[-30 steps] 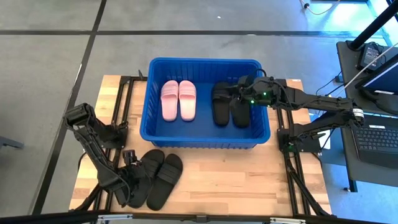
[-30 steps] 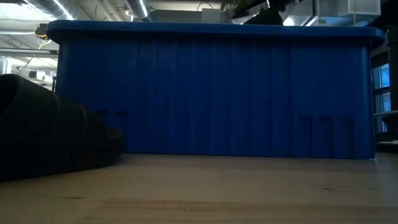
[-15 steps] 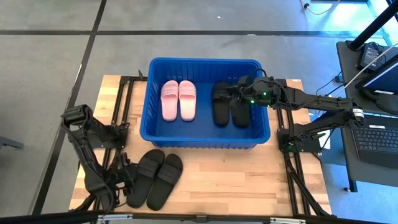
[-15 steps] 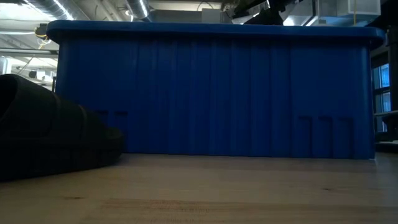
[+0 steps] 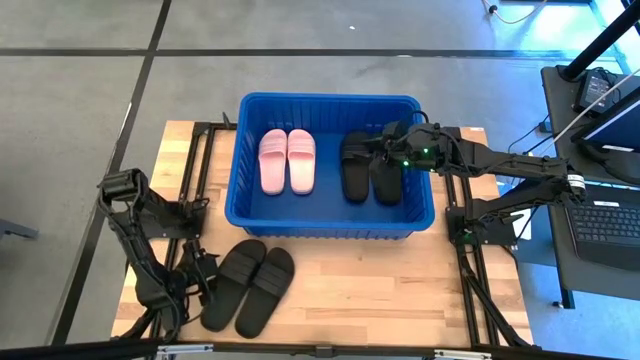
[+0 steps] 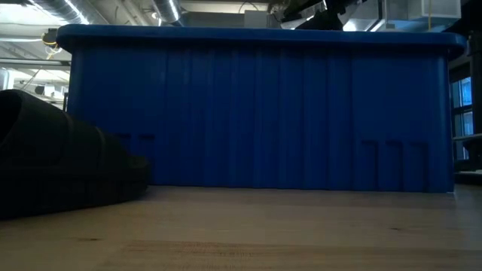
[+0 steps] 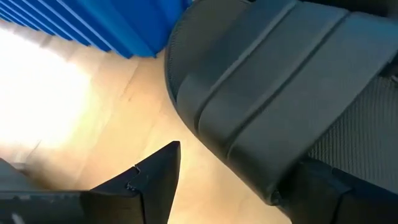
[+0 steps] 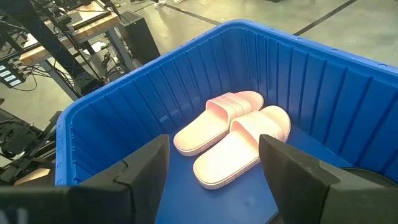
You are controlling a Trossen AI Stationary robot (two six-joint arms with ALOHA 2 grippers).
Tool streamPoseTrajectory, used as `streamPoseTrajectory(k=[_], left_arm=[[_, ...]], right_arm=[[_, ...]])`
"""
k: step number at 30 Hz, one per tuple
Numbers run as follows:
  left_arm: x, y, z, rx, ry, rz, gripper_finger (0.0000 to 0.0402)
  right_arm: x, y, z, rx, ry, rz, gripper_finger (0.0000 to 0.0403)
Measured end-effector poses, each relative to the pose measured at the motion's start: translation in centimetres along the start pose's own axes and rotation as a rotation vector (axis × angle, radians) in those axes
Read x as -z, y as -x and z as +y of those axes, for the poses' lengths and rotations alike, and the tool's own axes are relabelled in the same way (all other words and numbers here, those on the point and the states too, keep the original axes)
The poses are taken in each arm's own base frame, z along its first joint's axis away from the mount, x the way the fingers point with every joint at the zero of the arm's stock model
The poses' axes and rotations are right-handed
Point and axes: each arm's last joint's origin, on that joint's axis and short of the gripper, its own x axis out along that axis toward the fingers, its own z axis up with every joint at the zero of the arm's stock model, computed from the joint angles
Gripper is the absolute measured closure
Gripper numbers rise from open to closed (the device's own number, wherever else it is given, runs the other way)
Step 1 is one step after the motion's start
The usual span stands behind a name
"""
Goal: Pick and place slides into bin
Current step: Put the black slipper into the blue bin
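Your left end effector, fingers spread wide, sits beside the black slides at the desk's front-left corner. They're light, flexible foam; grip the wide strap.

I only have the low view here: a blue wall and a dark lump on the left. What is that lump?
Observer: A pair of black slides lying on the table in front of the bin.
Reviewer: Anything inside the bin?
Observer: A pink pair and a second black pair, side by side.
Reviewer: Where are the grippers?
Observer: The left gripper is open at the edge of the pair on the table; the right gripper hangs open over the bin, by the second black pair.
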Motion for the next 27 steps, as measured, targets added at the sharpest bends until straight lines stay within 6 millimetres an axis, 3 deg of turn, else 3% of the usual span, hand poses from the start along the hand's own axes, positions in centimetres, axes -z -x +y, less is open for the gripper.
streamPoseTrajectory(k=[9, 22, 27], left_arm=[[0.05, -0.17, -0.03, 0.011, 0.031, -0.019, 0.0219], [0.06, -0.17, -0.20, 0.026, 0.010, -0.018, 0.0387], [0.01, -0.10, -0.09, 0.016, 0.016, -0.014, 0.0392]], right_arm=[[0.00, 0.00, 0.00, 0.000, 0.002, 0.000, 0.0155], [0.00, 0.00, 0.00, 0.000, 0.002, 0.000, 0.0155], [0.00, 0.00, -0.01, 0.000, 0.002, 0.000, 0.0155]])
